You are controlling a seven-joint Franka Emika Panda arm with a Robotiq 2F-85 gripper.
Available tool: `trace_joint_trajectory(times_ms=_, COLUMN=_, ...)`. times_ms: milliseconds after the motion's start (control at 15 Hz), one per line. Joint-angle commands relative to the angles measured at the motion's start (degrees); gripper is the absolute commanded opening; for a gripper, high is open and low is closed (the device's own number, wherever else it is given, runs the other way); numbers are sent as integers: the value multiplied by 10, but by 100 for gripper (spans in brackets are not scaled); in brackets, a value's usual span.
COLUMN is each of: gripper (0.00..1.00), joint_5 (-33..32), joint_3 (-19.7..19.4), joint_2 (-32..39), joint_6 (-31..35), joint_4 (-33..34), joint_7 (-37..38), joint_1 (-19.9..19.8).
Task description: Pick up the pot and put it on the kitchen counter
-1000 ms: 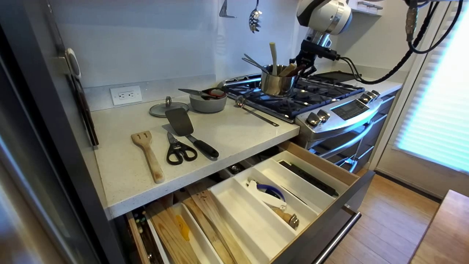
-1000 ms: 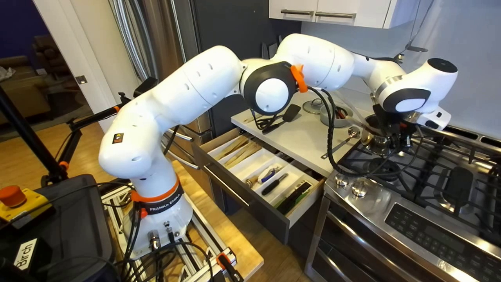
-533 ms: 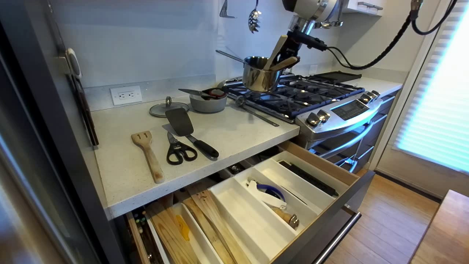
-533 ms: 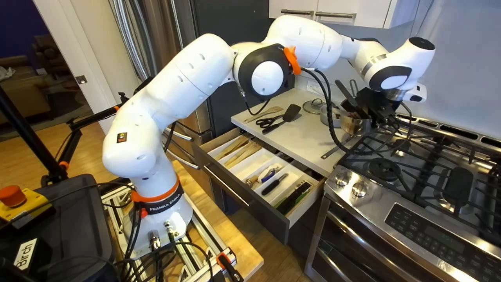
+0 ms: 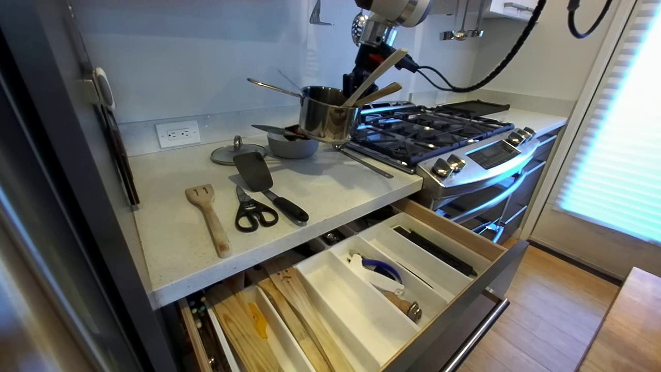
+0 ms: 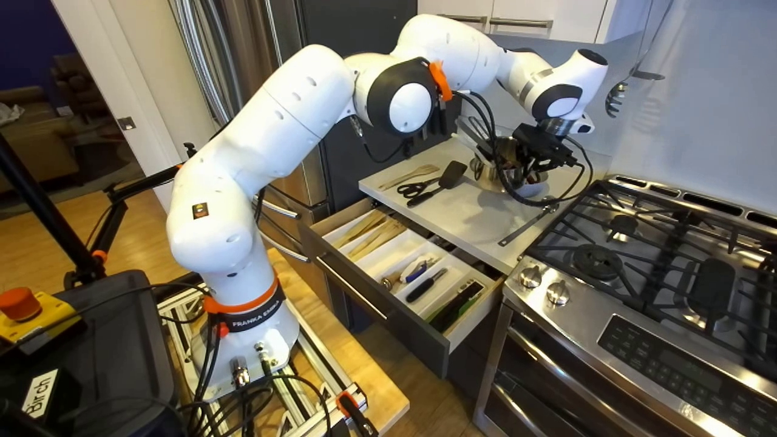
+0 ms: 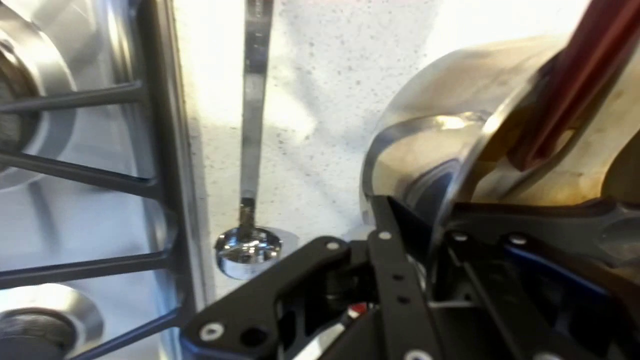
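Our gripper (image 7: 422, 235) pinches the pot (image 5: 328, 120) by its rim, above the counter (image 5: 335, 188).
We see both fingers (image 7: 395, 270) drawn in on the pot's wall, one inside and one outside, a narrow grip. The handle (image 5: 273, 88) juts out on the far side and wooden utensils (image 5: 382, 73) lean out; we think that lopsided weight could make the pot swivel, slip or spill. Lowering it here might catch the pan (image 5: 293, 150), which is close by, or land on the ladle (image 7: 254, 120) beside the stove (image 5: 439, 134). The pot hangs below the gripper and mostly to one side, away from the stove, its base apparently clear of the counter.
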Motion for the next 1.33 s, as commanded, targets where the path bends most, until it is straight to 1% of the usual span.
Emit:
trace_joint_trajectory(times_ms=0, gripper=2, joint_5=-13, joint_3=39, joint_2=-13, joint_6=-23, joint_4=-12, joint_7=-40, joint_1=-4)
trace_joint_trajectory(times_ms=67, gripper=2, joint_5=-11, joint_3=49, joint_2=-12, joint_6=-30, joint_4=-13, joint_7=-51, joint_1=-9)
trace_joint_trajectory(times_ms=133, gripper=2, joint_5=-23, joint_3=38, joint_2=4, joint_6=-10, joint_4=-1, joint_7=-22, joint_1=0)
trace_joint_trajectory(times_ms=200, gripper=7, joint_5=-25, joint_3=41, joint_2=5, joint_6=-10, joint_4=-3, joint_7=-25, joint_1=2)
trace_joint_trajectory(times_ms=333, gripper=7, joint_5=-31, joint_3=41, joint_2=9, joint_6=-9, joint_4=-4, joint_7=-24, joint_1=2)
trace_joint_trajectory(times_ms=400, gripper=2, joint_5=-32, joint_3=40, joint_2=11, joint_6=-8, joint_4=-4, joint_7=-24, joint_1=1)
trace_joint_trajectory(times_ms=533, gripper=2, joint_5=-51, joint_3=34, joint_2=20, joint_6=-24, joint_4=-4, joint_7=-10, joint_1=12)
trace_joint_trajectory(times_ms=667, gripper=2, joint_5=-61, joint_3=35, joint_2=17, joint_6=-17, joint_4=-27, joint_7=0, joint_1=21)
trace_joint_trajectory(times_ms=867, gripper=2, joint_5=-71, joint_3=29, joint_2=-5, joint_6=17, joint_4=-77, joint_7=37, joint_1=37)
trace_joint_trajectory(times_ms=1067, gripper=2, joint_5=-81, joint_3=27, joint_2=-7, joint_6=32, joint_4=-92, joint_7=72, joint_1=52)
trace_joint_trajectory(times_ms=1267, gripper=2, joint_5=-86, joint_3=21, joint_2=-23, joint_6=86, joint_4=-125, joint_7=119, joint_1=68)
